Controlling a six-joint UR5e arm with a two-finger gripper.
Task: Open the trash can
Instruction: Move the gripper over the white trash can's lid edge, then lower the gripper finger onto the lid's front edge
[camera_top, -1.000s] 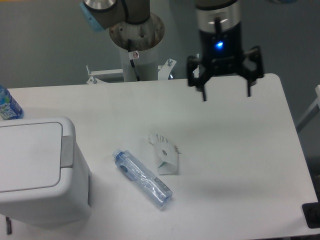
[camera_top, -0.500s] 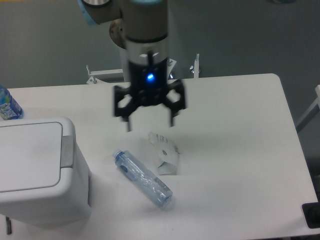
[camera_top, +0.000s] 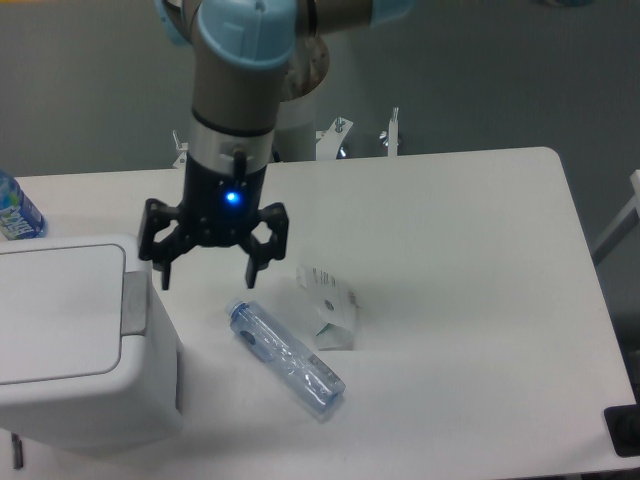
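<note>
The white trash can (camera_top: 70, 340) stands at the table's front left, its flat lid down and its grey push-bar strip (camera_top: 134, 300) along the right edge of the lid. My gripper (camera_top: 208, 281) hangs open just right of that strip, above the table surface, with nothing between its fingers. Its left fingertip is close to the can's upper right corner; whether it touches cannot be told.
A clear plastic bottle (camera_top: 286, 357) lies on the table right of the can. A crumpled white carton (camera_top: 330, 305) lies beside it. Another bottle with a blue label (camera_top: 15, 212) stands at the far left edge. The robot base (camera_top: 290, 100) rises behind the table.
The gripper has swept from the table's far right side leftward and down to beside the trash can's push bar. It stayed open throughout. Nothing on the table moved.
</note>
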